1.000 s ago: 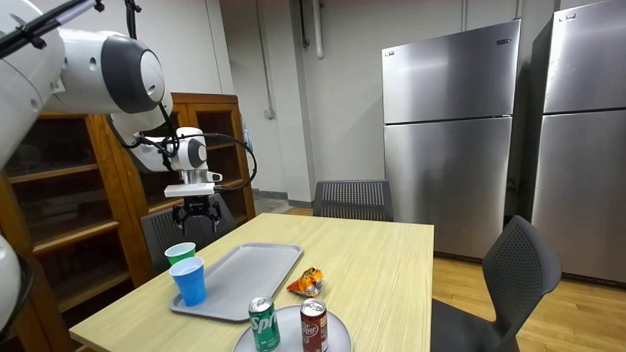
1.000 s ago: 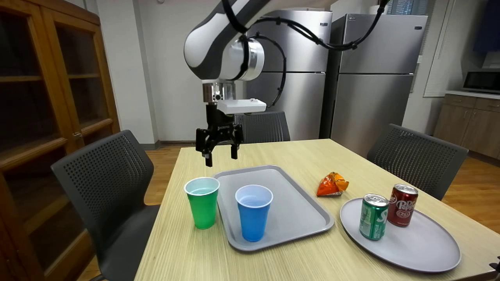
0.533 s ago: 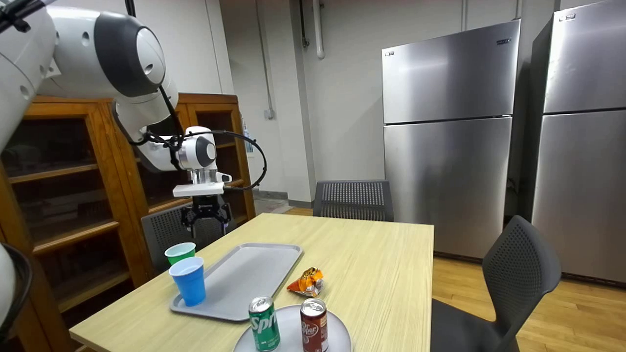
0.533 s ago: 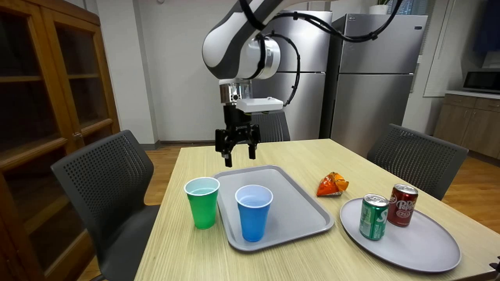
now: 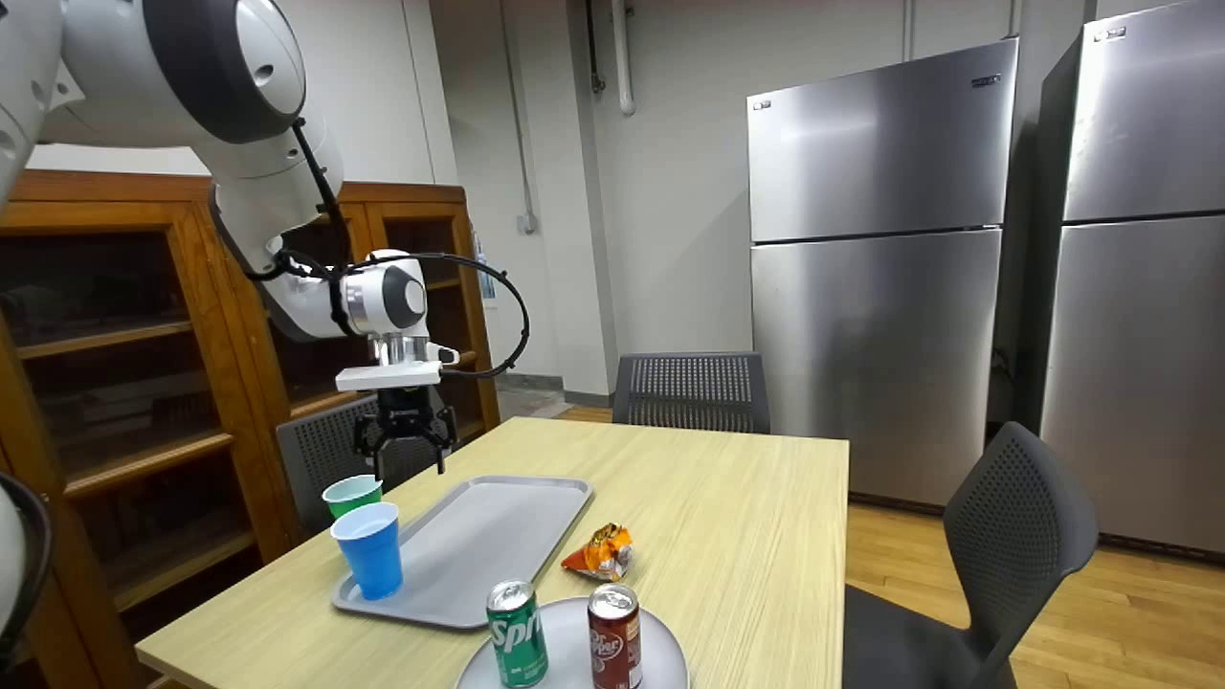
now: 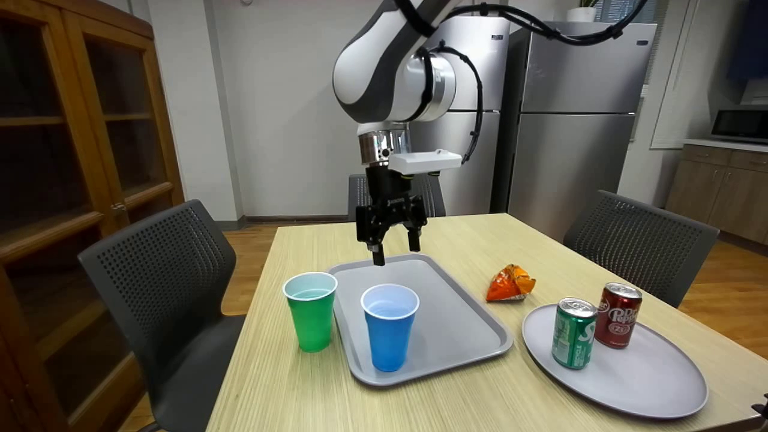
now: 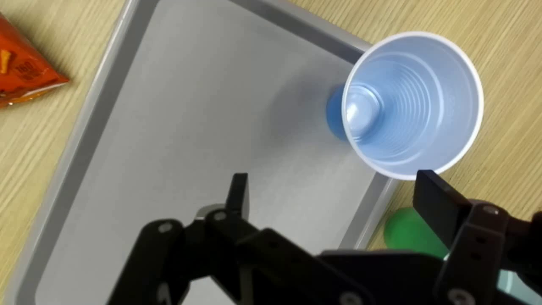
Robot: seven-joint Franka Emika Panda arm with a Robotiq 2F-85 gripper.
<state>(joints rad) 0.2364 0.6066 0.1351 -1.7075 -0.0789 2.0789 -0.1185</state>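
My gripper (image 6: 396,254) is open and empty, fingers pointing down, in the air above the far part of the grey tray (image 6: 456,327). It also shows in an exterior view (image 5: 410,471) and in the wrist view (image 7: 333,176). A blue cup (image 6: 389,339) stands upright on the tray near one corner; its open top shows in the wrist view (image 7: 417,106). A green cup (image 6: 312,324) stands upright on the table beside the tray; in the wrist view the green cup (image 7: 410,231) is partly hidden behind a finger. The gripper touches neither cup.
An orange snack bag (image 6: 510,283) lies beside the tray. A round grey plate (image 6: 654,390) holds a green Sprite can (image 6: 574,333) and a dark red Dr Pepper can (image 6: 618,315). Chairs (image 6: 162,288) stand around the wooden table (image 5: 727,517). A wooden cabinet (image 5: 144,383) stands behind the arm.
My gripper has moved to the right in both exterior views, over the tray, and sits slightly lower. It stays open. The cups, tray, bag, plate and cans have not moved.
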